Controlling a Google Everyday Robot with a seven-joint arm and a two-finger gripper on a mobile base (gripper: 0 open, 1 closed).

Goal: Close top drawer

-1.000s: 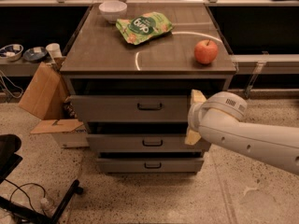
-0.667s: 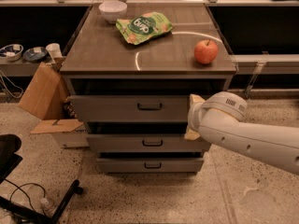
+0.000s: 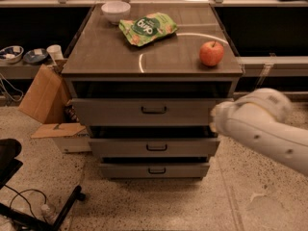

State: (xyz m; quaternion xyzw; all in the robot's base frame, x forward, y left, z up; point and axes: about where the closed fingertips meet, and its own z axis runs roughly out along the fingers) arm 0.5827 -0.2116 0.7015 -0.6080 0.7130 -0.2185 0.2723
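At the far left a cardboard box (image 3: pixel 45 97) leans against the cabinet's side, and a black chair base (image 3: pixel 29 196) crowds the floor below it; the floor straight before the drawers lies open. On the surface (image 3: pixel 106 52) stand a white bowl (image 3: pixel 115 9), whose contents cannot be told, then a green bag (image 3: pixel 147 28), then an apple (image 3: pixel 211 53) near the right edge. The top drawer (image 3: pixel 120 112) sits pulled out just under the surface, a dark gap above its front, its inside hidden. The pincer (image 3: pixel 215 118) is at that front's right end, whether open or closed I cannot tell; the arm (image 3: pixel 269 129) reaches in from the right.
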